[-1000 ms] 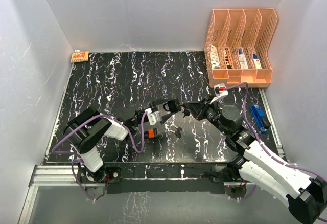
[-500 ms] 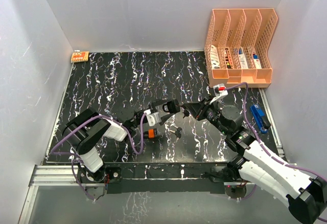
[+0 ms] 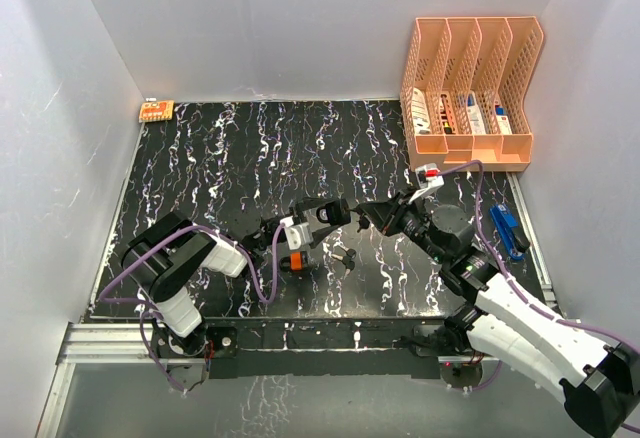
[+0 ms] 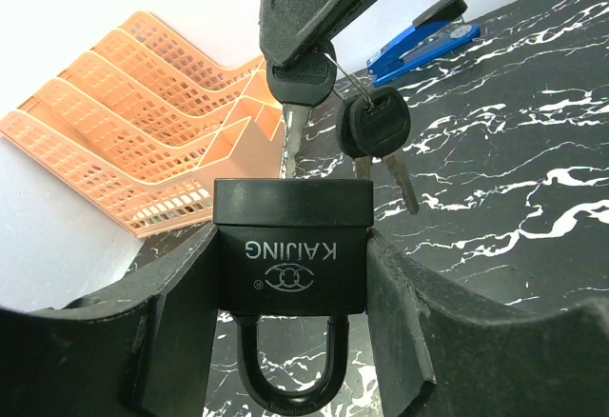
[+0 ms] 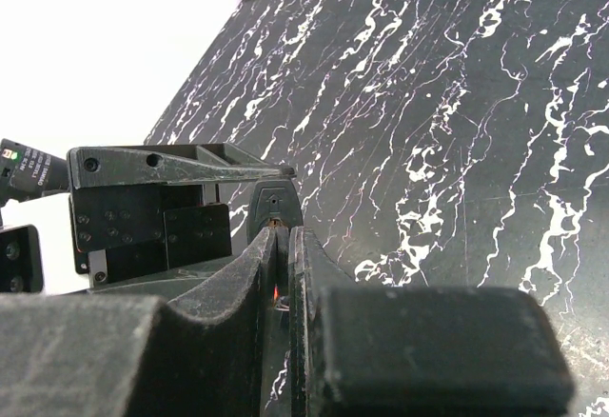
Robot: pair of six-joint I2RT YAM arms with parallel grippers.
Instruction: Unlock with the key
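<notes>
My left gripper [image 4: 290, 284] is shut on a black padlock [image 4: 290, 250] marked KAIJING, shackle toward the wrist, keyhole end facing away. In the top view the padlock [image 3: 325, 214] is held above the table's middle. My right gripper [image 3: 352, 214] is shut on a black-headed key [image 4: 300, 79], whose blade goes down behind the padlock's top edge. A second key [image 4: 374, 127] hangs from the same ring beside it. In the right wrist view the key head sits pinched between my fingers [image 5: 271, 265], with the padlock's end [image 5: 274, 206] just beyond.
An orange file rack [image 3: 470, 93] stands at the back right, also in the left wrist view [image 4: 143, 122]. A blue stapler [image 3: 508, 230] lies at the right edge. A small orange item [image 3: 156, 110] sits in the back left corner. An orange and black object shows below the padlock.
Both grippers have shifted slightly; the padlock and key have stayed close together, and the right gripper has edged a little toward the padlock.
</notes>
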